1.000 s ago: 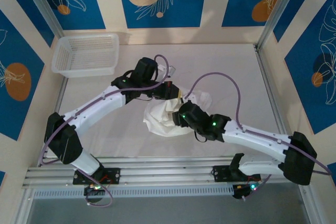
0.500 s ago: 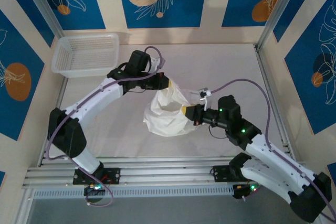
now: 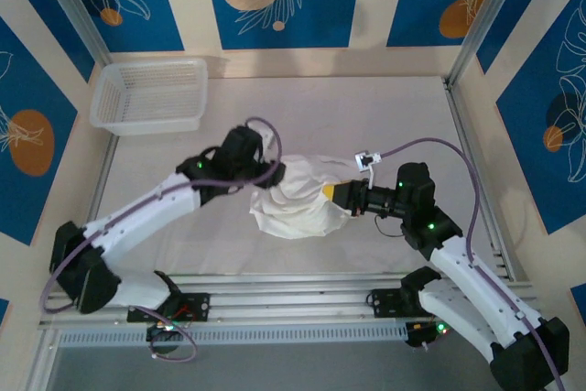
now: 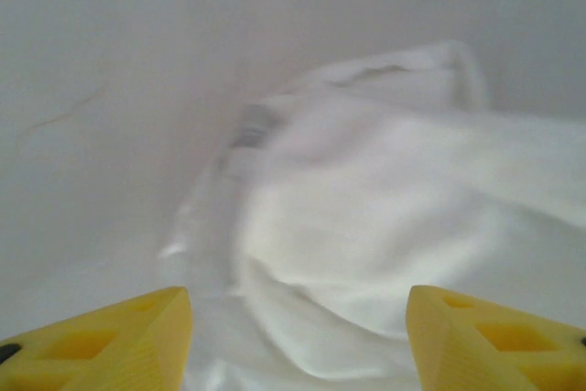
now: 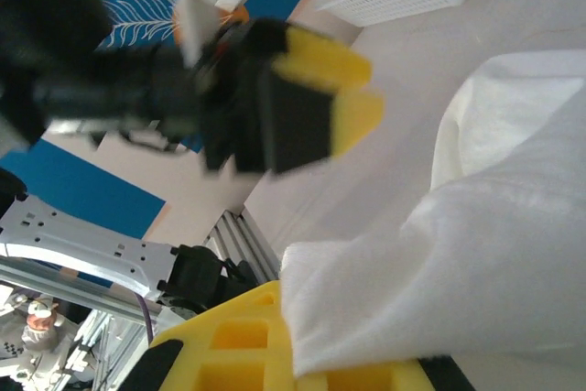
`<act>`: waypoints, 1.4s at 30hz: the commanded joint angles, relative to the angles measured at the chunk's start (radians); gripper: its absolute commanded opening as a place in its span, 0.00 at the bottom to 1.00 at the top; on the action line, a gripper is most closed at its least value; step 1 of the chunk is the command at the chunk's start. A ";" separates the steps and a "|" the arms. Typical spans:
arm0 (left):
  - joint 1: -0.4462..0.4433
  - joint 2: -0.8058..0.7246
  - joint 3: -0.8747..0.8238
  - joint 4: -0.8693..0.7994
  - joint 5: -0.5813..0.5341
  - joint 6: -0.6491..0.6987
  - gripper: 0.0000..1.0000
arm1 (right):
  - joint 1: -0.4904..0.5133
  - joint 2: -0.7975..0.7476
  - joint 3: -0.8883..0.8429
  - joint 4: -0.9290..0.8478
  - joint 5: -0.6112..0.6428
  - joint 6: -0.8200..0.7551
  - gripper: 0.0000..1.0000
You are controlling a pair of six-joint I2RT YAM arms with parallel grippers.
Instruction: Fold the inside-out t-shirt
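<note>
1. Right now, a white, wrinkly cloth t-shirt (image 3: 298, 200) is seen bunched in a heap in the middle of the pale surface (image 3: 385, 112), between the two arms.
2. The right claw (image 3: 330, 192) is clamped shut on the right edge of the t-shirt. In the right wrist view, a fold of cloth is pinched against its yellow finger.
3. The left claw (image 4: 295, 322) is held apart just over the left side of the heap, and nothing is gripped by it.
4. If the right claw is pulled away alone, the whole heap would likely be dragged along and not spread, because only one spot is held.
5. More than one layer may be pinched, since the cloth is thin and bunched. Then the t-shirt could not be opened out flat.
6. The cloth could also be lost from the grip if it is tugged too fast.
7. Plenty of bare surface is found behind the heap and to its right.
8. A white plastic mesh basket (image 3: 146, 93) is set well apart, in the far left corner.
9. The grey metal rails (image 3: 275, 304) at the front edge are near the heap, so cloth pulled that way could be snagged.
</note>
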 commanded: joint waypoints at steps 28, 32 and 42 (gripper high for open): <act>0.116 0.153 0.067 0.295 0.657 -0.015 0.00 | -0.244 -0.003 -0.067 -0.296 0.200 0.069 0.00; 0.152 0.116 0.112 0.282 0.885 -0.129 0.00 | -0.333 0.146 -0.115 -0.296 0.156 0.002 0.00; 0.154 0.143 0.135 0.261 0.900 -0.211 0.00 | -0.057 -0.208 -0.006 -0.427 0.479 -0.104 0.41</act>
